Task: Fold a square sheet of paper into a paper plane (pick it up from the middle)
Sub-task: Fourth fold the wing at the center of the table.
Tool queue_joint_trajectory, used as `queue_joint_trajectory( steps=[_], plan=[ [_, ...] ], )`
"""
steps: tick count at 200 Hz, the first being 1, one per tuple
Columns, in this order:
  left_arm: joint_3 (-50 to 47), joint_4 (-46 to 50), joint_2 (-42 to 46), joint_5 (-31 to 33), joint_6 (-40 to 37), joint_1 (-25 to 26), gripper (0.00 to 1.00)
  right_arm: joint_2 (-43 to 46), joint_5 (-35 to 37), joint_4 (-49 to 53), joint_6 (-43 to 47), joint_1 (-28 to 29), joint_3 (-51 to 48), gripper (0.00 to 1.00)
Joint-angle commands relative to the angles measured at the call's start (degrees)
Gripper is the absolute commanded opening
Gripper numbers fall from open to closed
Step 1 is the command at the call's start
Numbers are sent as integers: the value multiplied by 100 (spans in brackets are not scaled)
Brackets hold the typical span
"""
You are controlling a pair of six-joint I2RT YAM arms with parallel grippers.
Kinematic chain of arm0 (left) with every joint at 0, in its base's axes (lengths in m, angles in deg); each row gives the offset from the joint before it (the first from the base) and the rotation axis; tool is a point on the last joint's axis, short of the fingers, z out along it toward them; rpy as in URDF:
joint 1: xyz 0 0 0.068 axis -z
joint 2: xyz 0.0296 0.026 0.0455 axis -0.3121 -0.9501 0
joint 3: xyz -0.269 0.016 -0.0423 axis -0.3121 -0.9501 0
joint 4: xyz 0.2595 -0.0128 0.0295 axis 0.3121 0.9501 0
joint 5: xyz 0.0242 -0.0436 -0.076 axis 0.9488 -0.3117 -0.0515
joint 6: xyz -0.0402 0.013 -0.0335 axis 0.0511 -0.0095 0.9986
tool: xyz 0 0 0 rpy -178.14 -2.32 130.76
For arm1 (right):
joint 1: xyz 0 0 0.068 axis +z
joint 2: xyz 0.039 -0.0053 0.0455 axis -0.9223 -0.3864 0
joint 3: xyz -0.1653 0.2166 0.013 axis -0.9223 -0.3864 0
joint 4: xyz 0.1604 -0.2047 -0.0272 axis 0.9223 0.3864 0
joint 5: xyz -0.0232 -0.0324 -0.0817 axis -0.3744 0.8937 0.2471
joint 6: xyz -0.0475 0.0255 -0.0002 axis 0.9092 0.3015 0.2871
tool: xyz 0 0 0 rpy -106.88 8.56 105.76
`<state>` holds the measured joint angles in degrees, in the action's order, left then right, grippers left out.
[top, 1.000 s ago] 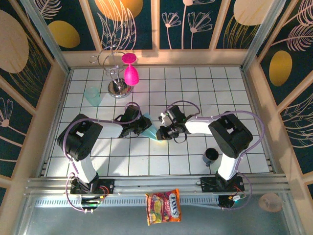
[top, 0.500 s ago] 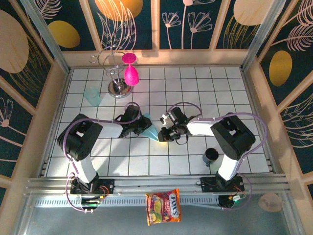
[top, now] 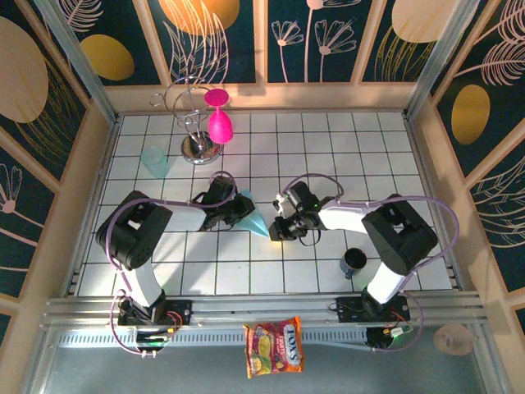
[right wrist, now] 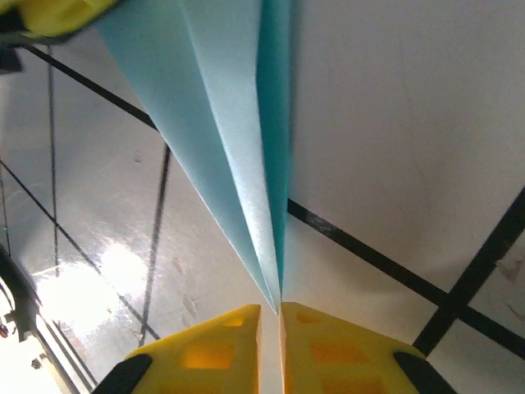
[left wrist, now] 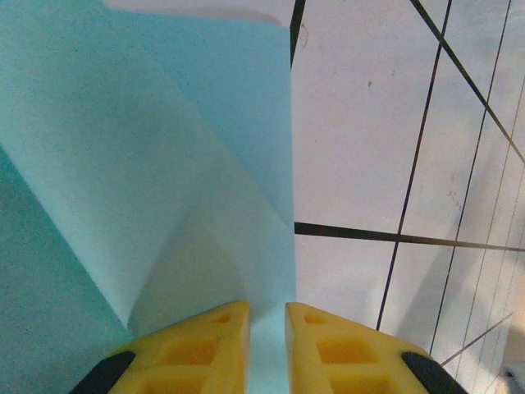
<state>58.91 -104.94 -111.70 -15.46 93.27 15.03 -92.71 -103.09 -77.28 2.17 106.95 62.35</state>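
The light-blue paper plane [top: 256,220] lies mid-table as a slim pointed dart, its nose toward the right arm. My left gripper [top: 240,212] is at its wide tail. In the left wrist view the creased paper [left wrist: 164,164] runs in between the yellow fingers, and the left gripper [left wrist: 267,316] is slightly open around it. My right gripper [top: 277,230] sits at the nose. In the right wrist view the folded paper [right wrist: 238,123] narrows to a tip that ends right at the mouth of the right gripper [right wrist: 271,310], which is shut to a thin slit with no paper inside.
A pale-teal plastic cup [top: 155,162] stands at back left beside a wire stand [top: 199,148] holding a pink goblet [top: 219,125]. A dark cup [top: 354,262] sits near the right arm's base. A candy bag [top: 274,346] lies beyond the front rail.
My right gripper has slid right along the paper to its tip, and the right arm's elbow has swung right. The left gripper and the paper's tail have stayed put.
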Motion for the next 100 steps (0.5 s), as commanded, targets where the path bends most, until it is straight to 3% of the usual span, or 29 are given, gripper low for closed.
queue_joint_trajectory(
  steps=[1, 43, 100],
  plan=[
    [-65, 75, -105, -133, -243, -30, 20, 472, 222, -241, -139, -88, 42, 16],
    [124, -162, -149, -597, -557, 30, 20, 623, 137, -929, -439, -386, -123, 14],
    [349, -317, -343, -781, -581, 173, 20, 65, 47, -838, -374, -278, 157, 10]
  ],
)
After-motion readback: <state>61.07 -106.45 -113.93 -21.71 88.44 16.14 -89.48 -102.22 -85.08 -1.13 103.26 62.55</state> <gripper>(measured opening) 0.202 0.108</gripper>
